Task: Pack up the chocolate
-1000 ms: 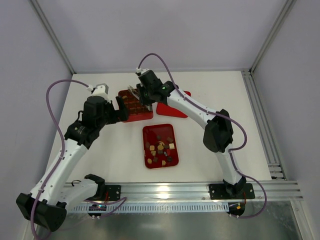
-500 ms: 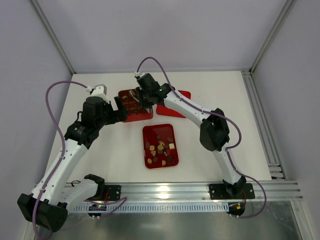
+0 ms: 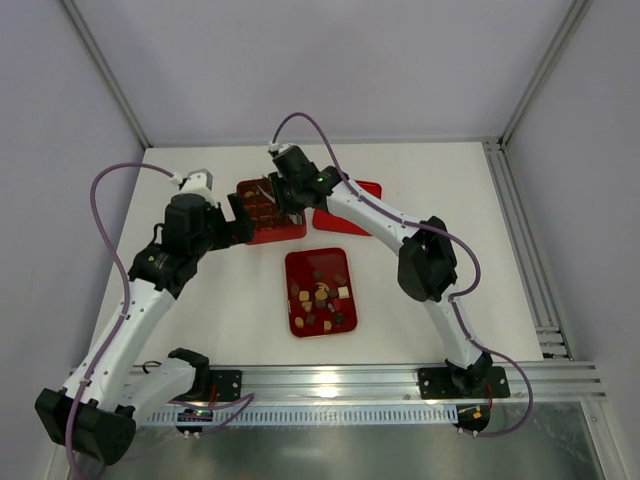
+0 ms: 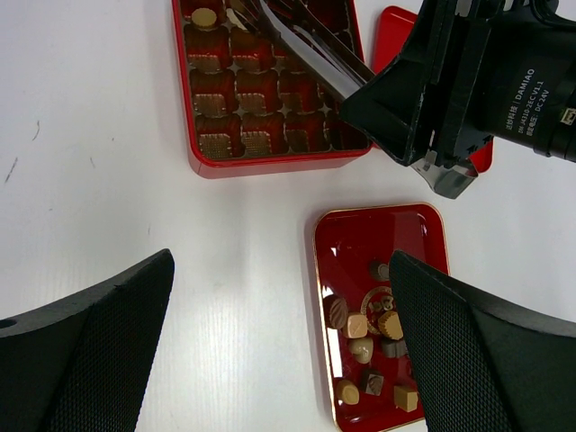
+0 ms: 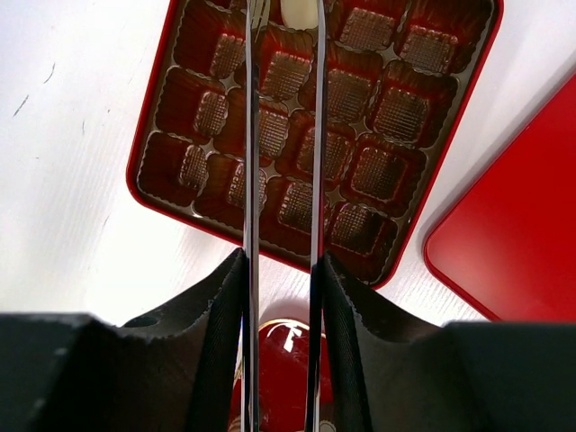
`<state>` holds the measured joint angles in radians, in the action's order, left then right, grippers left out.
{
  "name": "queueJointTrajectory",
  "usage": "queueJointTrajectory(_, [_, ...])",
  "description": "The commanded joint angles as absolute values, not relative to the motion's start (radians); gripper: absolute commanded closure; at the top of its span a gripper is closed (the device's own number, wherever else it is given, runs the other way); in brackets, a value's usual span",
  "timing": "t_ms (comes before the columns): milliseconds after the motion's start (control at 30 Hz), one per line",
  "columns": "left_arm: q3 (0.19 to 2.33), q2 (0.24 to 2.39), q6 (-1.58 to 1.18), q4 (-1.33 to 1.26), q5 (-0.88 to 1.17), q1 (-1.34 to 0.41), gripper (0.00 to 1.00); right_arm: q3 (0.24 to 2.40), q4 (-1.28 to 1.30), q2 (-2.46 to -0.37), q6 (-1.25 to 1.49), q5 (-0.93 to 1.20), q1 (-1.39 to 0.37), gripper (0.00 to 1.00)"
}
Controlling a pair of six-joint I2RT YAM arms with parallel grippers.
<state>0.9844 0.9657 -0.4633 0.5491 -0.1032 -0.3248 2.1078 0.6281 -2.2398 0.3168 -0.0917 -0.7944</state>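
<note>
My right gripper (image 5: 282,270) pinches the tongs (image 5: 249,135), whose tips sit at a cream piece (image 5: 299,11) in a far cell of the box (image 5: 399,114). I judge this the placing step. Next: spread the blades, lift clear, and fetch more chocolate (image 4: 364,328) from the near tray (image 4: 396,234). My left gripper (image 4: 283,351) hangs spread wide.

The whole worktop (image 3: 240,300) is seen from high above its near edge. The box (image 4: 270,162) is viewed downward at close range from the left wrist, closer from the right, and is shared by all views.
</note>
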Motion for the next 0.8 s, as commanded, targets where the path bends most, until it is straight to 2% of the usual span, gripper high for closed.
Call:
queueJointTrajectory(0, [0.983,0.948,-0.459,0.500,-0.092,-0.319,0.00,2.158,0.589,-2.217,0.322,-0.110,-0.795,0.60])
queueJointTrajectory(233, [0.979,0.950,-0.460,0.500,-0.092,-0.316,0.00,2.152,0.598,-2.174,0.319,-0.136,-0.793,0.60])
queueJointTrajectory(500, [0.979,0.950,-0.463,0.499,-0.089,-0.313,0.00,2.076,0.607,-1.999,0.324,-0.163,-0.793,0.60])
queueJointTrajectory(767, [0.973,0.953,-0.465,0.497,-0.086,-0.310,0.00,1.787,0.650,-1.732,0.350,-0.175,-0.793,0.61])
